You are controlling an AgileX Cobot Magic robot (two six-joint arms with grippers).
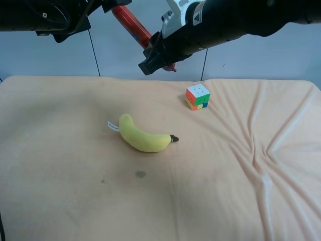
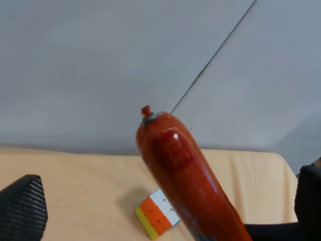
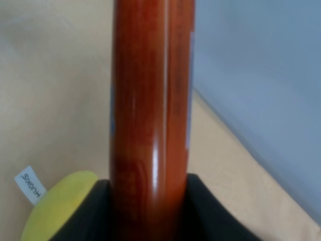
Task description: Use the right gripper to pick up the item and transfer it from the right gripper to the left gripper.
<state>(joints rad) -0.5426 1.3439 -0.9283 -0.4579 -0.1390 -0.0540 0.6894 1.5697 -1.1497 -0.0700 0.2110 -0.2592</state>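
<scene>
The item, a slim shiny red stick (image 1: 131, 22), hangs slanted in the air above the back of the table. The right gripper (image 1: 153, 56), on the arm with the white housing, is shut on its lower part. In the right wrist view the stick (image 3: 150, 100) rises from between the black fingers (image 3: 210, 211). The left gripper (image 1: 113, 6), all black, sits at the stick's upper end. In the left wrist view the stick (image 2: 185, 170) runs out to its crimped tip, well apart from the textured finger (image 2: 22, 206), so that gripper is open.
A yellow plush banana (image 1: 143, 136) lies mid-table and also shows in the right wrist view (image 3: 60, 201). A multicoloured puzzle cube (image 1: 197, 96) stands at the back right and shows in the left wrist view (image 2: 156, 220). A wrinkled peach cloth (image 1: 261, 165) covers the table. A grey wall stands behind.
</scene>
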